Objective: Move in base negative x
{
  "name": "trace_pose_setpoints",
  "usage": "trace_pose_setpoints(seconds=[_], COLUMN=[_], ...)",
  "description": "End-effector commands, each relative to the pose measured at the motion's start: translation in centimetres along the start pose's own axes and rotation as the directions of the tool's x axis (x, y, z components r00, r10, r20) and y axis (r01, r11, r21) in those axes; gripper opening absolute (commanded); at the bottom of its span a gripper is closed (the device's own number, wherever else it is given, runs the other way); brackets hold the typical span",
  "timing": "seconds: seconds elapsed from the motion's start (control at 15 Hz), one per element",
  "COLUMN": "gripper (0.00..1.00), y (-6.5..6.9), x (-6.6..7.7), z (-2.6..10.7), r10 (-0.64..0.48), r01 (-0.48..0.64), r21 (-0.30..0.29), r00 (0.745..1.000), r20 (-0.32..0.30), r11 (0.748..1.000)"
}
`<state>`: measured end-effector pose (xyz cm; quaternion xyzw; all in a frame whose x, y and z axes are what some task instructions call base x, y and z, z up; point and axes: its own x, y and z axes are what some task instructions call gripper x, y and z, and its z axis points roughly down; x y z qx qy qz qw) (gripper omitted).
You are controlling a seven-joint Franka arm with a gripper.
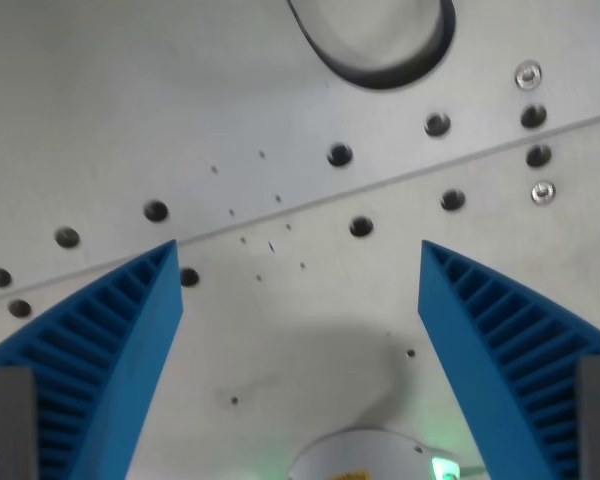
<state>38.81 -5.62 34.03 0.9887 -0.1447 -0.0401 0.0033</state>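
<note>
My gripper (298, 250) is open, with nothing between its two blue ribbed fingers (110, 340). The fingers stand wide apart at the wrist view's left and right. They hang above a grey metal plate (280, 330) that is drilled with holes. No object is held.
A seam (310, 195) runs across the plate from lower left to upper right. Several dark holes (340, 154) and a few screws (528, 74) lie along it. A large round opening (380, 40) sits at the top. A white round part with a green light (380, 455) shows at the bottom edge.
</note>
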Motion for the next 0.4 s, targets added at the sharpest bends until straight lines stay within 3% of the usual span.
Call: trace_pose_setpoints(seconds=[0.07,0.4], gripper=[1.0,1.0], y=[1.4,2.8], x=[-2.4,-4.8], z=[0.0,0.6], r10=[-0.012,-0.012], r01=[0.012,0.012], r21=[0.011,0.011], r00=[0.997,0.997], r20=[-0.079,-0.079], r11=[1.0,1.0])
